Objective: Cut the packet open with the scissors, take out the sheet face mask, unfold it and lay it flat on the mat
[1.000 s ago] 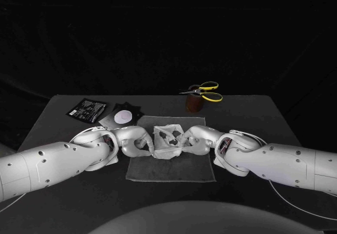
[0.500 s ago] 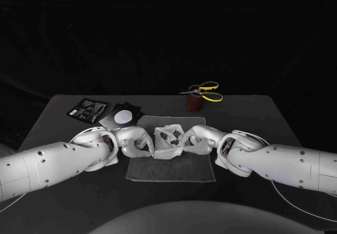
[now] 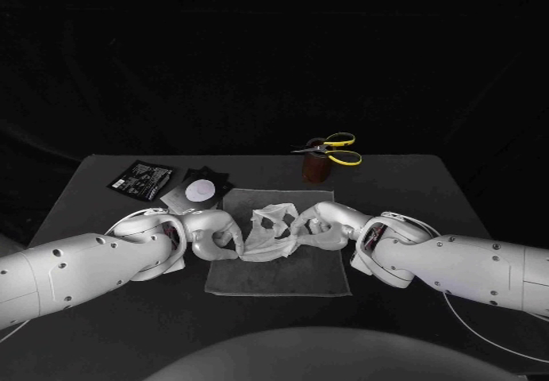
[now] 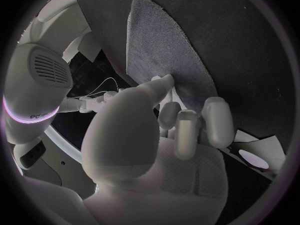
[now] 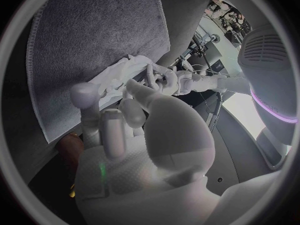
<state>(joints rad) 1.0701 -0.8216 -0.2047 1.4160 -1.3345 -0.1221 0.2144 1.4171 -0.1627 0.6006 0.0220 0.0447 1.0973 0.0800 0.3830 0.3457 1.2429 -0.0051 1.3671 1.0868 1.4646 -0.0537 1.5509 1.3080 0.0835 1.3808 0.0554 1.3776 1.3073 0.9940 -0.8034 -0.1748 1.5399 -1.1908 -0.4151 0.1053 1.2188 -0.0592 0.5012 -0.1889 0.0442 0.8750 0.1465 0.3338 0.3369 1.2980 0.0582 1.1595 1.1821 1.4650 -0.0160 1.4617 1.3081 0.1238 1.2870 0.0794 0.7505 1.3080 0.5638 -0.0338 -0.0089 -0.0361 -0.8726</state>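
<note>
Hidden edges of the sheet face mask (image 3: 272,234)
At centre frame the left hand (image 3: 214,235) and right hand (image 3: 324,226) holding it cover its side edges and the middle of the mat (image 3: 280,276). At upper left, the print on the packet (image 3: 142,178) is too small to read.

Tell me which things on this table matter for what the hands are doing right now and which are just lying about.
In use: sheet mask, held between the left hand and right hand; mat beneath.
Lying about: scissors in a brown holder; black packet; dark piece with a pale round patch.
</note>
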